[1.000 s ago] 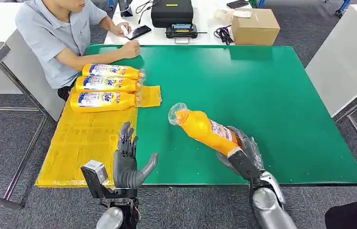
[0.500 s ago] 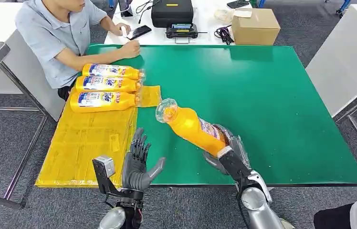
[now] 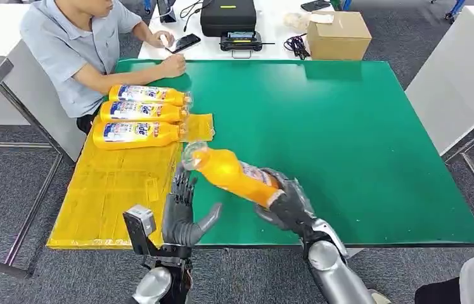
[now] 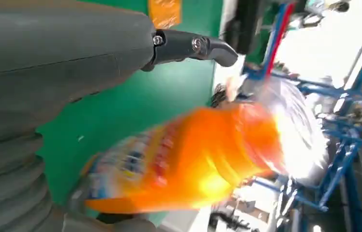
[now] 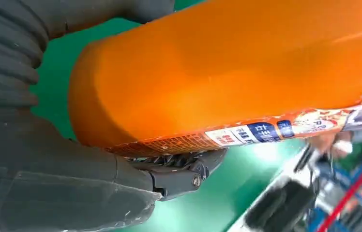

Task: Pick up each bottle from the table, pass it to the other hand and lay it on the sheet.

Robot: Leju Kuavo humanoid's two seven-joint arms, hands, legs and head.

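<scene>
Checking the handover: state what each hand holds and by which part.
The right hand grips the orange plastic bottle by its base end. The left hand holds nothing, fingers spread.

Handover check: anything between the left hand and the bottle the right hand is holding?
Nothing visible. The right hand holds the orange bottle by its base, cap end angled toward the open left hand. Only air lies between them above the green table.

We see two silver metal arms ending in dark grey many-fingered hands, left hand (image 3: 180, 215) and right hand (image 3: 285, 202), with ribbed grey covers, thick grey thumbs and small silver screws on darker fingers (image 4: 188, 46).
</scene>
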